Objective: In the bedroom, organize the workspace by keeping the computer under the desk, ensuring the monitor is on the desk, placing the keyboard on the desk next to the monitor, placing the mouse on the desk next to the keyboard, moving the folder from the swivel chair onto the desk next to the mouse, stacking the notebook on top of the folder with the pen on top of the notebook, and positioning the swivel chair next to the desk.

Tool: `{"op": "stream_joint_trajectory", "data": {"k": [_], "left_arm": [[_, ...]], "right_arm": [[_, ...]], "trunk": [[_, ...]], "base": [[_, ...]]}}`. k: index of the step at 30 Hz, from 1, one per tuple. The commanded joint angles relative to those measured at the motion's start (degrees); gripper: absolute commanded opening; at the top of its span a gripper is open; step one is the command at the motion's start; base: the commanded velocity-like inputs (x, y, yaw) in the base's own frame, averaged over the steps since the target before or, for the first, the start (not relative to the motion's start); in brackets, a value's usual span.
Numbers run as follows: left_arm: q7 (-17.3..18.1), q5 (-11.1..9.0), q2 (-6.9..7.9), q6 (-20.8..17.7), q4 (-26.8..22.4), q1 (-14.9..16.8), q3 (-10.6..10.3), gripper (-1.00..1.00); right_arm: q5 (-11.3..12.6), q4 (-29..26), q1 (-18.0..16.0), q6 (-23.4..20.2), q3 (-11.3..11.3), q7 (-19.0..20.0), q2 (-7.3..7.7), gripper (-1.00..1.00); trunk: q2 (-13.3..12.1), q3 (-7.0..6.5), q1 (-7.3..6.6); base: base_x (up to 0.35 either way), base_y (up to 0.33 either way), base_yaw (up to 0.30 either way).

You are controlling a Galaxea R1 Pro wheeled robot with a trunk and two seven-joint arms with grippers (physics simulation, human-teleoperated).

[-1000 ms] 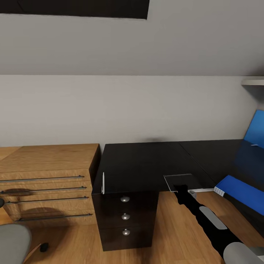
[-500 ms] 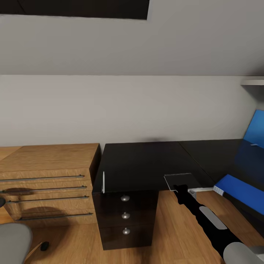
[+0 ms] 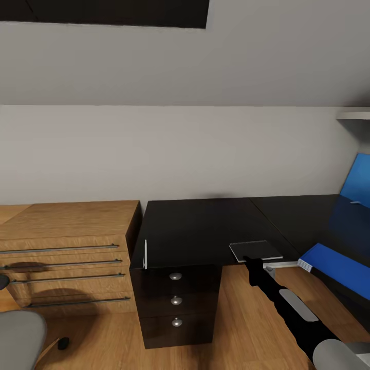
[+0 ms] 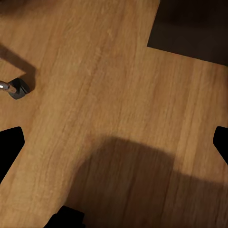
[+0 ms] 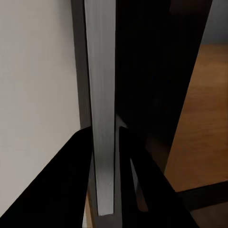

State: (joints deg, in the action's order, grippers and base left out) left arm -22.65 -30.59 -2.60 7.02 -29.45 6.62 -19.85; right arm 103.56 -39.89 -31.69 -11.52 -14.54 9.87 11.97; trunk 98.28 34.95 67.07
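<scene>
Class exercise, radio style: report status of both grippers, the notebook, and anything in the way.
Right gripper shut on notebook, held flat over desk front edge. Left gripper open above floor. Folder lies to the right; pen at desk edge, clear.

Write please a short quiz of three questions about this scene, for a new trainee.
1. True or false: the right gripper holds the notebook.
2. What lies on the desk near its left edge? A. pen B. mouse C. keyboard
3. Fill in: the folder has the colour ____.
Key: 1 true; 2 A; 3 blue.
</scene>
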Motion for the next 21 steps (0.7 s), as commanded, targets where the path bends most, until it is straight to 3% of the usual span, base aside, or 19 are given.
{"op": "stream_joint_trajectory", "data": {"k": [1,7,18,21], "left_arm": [[-0.4,-0.6,0.05,0.4,0.0,0.1,-0.5,1.00],[-0.4,-0.6,0.05,0.4,0.0,0.1,-0.5,1.00],[-0.5,-0.6,0.05,0.4,0.0,0.1,-0.5,1.00],[-0.4,-0.6,0.05,0.3,0.1,0.1,-0.5,1.00]], "right_arm": [[0.5,0.1,0.0,0.0,-0.3,0.1,0.07,-1.00],[0.5,0.1,0.0,0.0,-0.3,0.1,0.07,-1.00],[0.3,-0.5,0.0,0.1,-0.3,0.3,0.16,-1.00],[0.3,-2.8,0.0,0.1,-0.4,0.1,0.25,-1.00]], "trunk": [[0.0,0.06,0.00],[0.0,0.06,0.00],[-4.4,-1.92,-2.42],[-5.6,-2.45,-3.08]], "base": [[0.000,0.000,0.000],[0.000,0.000,0.000],[0.000,0.000,0.000],[0.000,0.000,0.000]]}}
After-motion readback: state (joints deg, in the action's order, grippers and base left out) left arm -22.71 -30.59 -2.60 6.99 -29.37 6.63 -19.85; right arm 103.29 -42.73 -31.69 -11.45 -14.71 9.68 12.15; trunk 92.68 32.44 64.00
